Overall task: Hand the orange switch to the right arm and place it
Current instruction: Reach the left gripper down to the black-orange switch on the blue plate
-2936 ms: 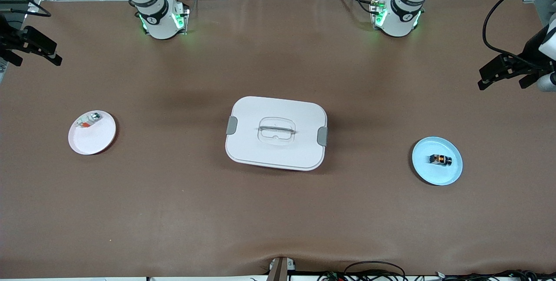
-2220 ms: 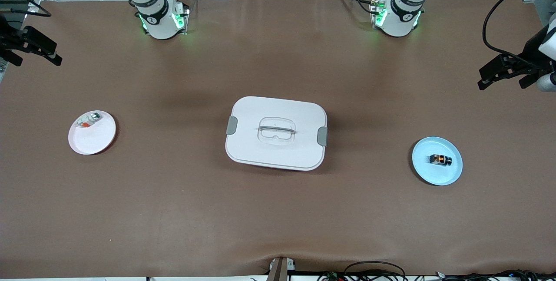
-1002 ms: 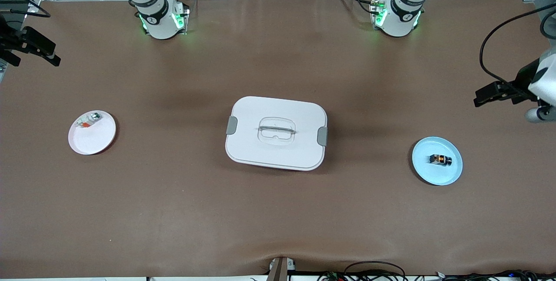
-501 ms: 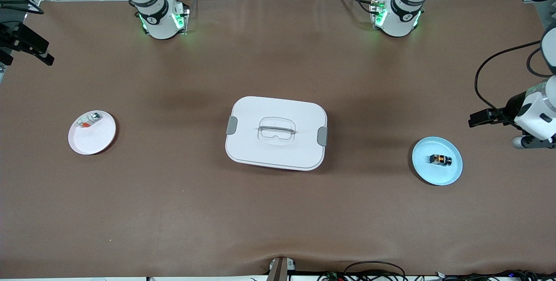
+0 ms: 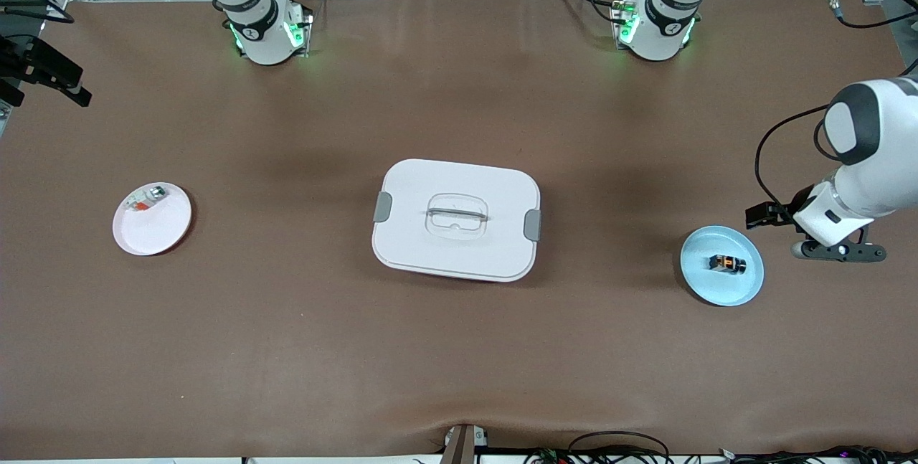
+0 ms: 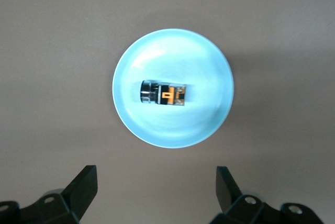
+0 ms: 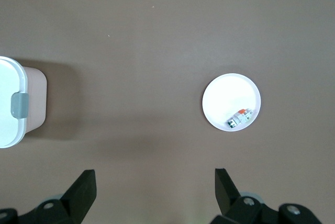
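Observation:
The orange switch point(image 5: 726, 262), a tiny black block with a glowing orange middle, lies on a light blue plate point(image 5: 742, 288) toward the left arm's end of the table. In the left wrist view the switch point(image 6: 163, 93) lies on its side in the middle of the plate point(image 6: 209, 114). My left gripper point(image 5: 839, 252) hangs in the air beside the plate, open and empty point(image 6: 155, 195). My right gripper point(image 5: 54, 80) waits, open and empty point(image 7: 155, 195), over the table's edge at the right arm's end.
A white lidded box point(image 5: 456, 219) with grey clips stands mid-table, its end also in the right wrist view point(image 7: 13, 110). A white plate point(image 5: 161, 231) with a whitish-clear piece point(image 5: 145, 199) lies toward the right arm's end, also in the right wrist view point(image 7: 225, 90).
My left arm has swung in from the table's end and come down beside the blue plate. My right gripper has shifted slightly. The switch and plates have not moved.

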You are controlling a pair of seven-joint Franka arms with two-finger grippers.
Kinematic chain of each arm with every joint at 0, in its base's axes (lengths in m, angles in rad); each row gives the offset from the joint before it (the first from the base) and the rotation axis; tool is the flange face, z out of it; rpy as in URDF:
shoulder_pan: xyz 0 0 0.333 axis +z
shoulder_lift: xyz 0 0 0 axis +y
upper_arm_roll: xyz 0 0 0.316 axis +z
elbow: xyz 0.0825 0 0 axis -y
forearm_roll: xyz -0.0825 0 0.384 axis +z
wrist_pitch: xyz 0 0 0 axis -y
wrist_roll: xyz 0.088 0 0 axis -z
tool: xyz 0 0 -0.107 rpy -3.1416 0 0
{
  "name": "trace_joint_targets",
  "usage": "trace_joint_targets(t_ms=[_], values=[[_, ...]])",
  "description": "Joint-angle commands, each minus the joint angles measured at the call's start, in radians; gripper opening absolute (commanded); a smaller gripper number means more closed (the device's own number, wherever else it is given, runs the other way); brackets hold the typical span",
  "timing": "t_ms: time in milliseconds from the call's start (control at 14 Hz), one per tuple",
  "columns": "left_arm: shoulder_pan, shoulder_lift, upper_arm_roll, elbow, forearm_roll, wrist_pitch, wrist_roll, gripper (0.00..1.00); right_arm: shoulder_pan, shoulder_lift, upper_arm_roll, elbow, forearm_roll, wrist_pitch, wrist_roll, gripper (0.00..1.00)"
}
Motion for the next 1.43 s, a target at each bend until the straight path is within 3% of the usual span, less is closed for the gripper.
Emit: trace_joint_targets(t_ms=[0, 644, 1360], values=[[0.01, 0.071, -0.002, 0.0, 0.013, 0.079, 0.039, 1.0, -0.012, -0.009, 0.008, -0.001, -0.005, -0.014, 0.063, 1.0], [0.001, 0.267, -0.008, 0.16, -0.044, 0.117, 0.032, 1.0, -0.015, -0.009, 0.009, -0.001, 0.002, -0.027, 0.077, 1.0], [-0.001, 0.347, -0.008, 0.172, -0.03, 0.133, 0.036, 1.0, -0.01, -0.009, 0.012, -0.001, 0.002, -0.024, 0.074, 1.0]])
